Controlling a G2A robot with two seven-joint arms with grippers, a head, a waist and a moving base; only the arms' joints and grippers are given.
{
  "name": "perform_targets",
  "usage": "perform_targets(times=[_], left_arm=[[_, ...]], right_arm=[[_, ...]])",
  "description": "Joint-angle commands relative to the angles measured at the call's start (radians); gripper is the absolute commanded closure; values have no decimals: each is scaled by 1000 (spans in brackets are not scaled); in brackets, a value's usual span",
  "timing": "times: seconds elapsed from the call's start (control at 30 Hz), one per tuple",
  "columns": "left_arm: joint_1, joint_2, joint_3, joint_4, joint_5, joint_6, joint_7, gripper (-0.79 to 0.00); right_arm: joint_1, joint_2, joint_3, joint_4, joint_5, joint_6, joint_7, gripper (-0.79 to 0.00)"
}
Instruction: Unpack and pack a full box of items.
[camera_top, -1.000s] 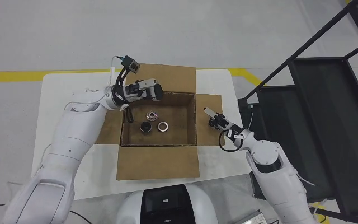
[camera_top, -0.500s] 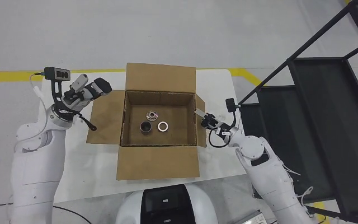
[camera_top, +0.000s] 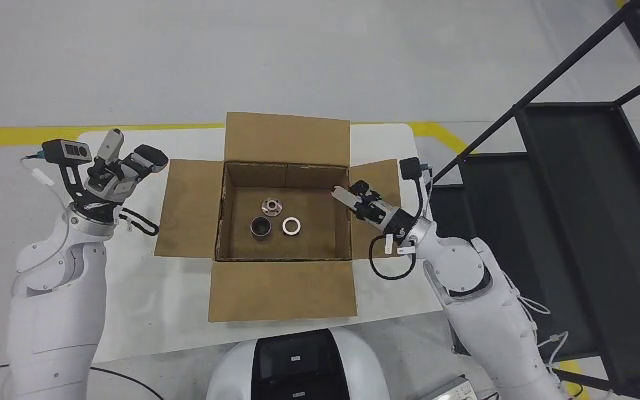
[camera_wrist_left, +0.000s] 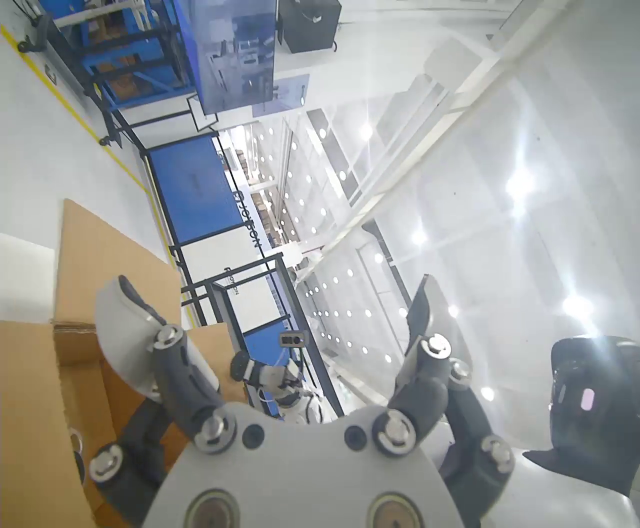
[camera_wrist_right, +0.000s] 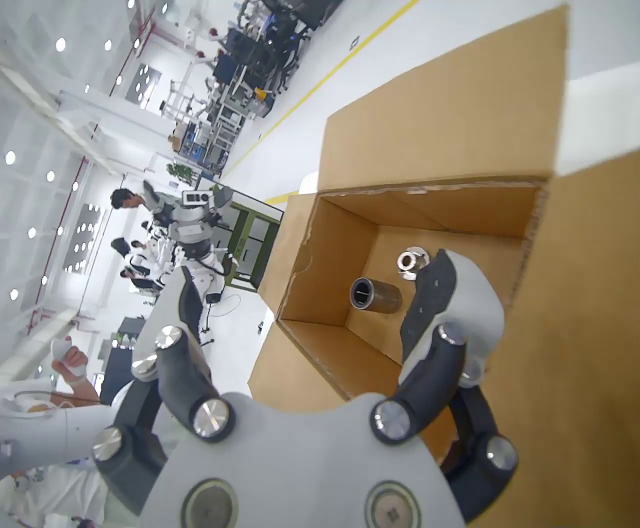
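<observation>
Down on the floor of the open cardboard box (camera_top: 285, 175) lie three small metal parts close together: a dark tube (camera_top: 260, 228), standing on its end, a flat ring (camera_top: 292, 226) just beside it, and a flanged fitting (camera_top: 270, 208) a little farther back. All look hard, smooth and heavy for their bulk, so they should not crush but may slip. The tube is likely to tip unless pinched across the middle of its barrel; the ring wants a grip across its rim, the fitting one around its neck. Over the box's right wall hangs the right gripper (camera_top: 358, 197), fingers spread wide, holding nothing, pointed toward the parts. Well apart, beyond the left flap and over the white table (camera_top: 180, 300), the left gripper (camera_top: 130, 165) is raised, likewise spread and bare.
</observation>
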Motion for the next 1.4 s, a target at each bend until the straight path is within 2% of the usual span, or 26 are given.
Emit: perform_targets(times=[0.0,0.17,0.37,0.5,0.63,0.73,0.9,1.13,1.37], left_arm=[[12,-1,-6,-3,-1,-12,30,-785],[46,-2,-23,-15,-8,-38,83,-785],[54,-2,-26,-20,-7,-46,90,-785],[54,-2,-26,-20,-7,-46,90,-785],[54,-2,-26,-20,-7,-46,90,-785],[54,-2,-26,-20,-7,-46,90,-785],[54,-2,-26,-20,-7,-46,90,-785],[54,-2,-26,-20,-7,-46,90,-785],[54,-2,-26,-20,-7,-46,90,-785]], right_arm=[[30,-3,-48,-9,-63,13,13,-785],[155,-25,-228,40,-282,88,-20,-785],[281,-55,-427,132,-643,177,-80,-785],[341,-75,-529,212,-791,194,-33,-785],[414,-104,-588,299,-734,189,47,-785],[473,-130,-619,358,-626,177,122,-785],[569,-167,-674,452,-585,180,210,-785],[670,-220,-764,587,-638,179,225,-785],[724,-275,-825,712,-624,173,223,-785]])
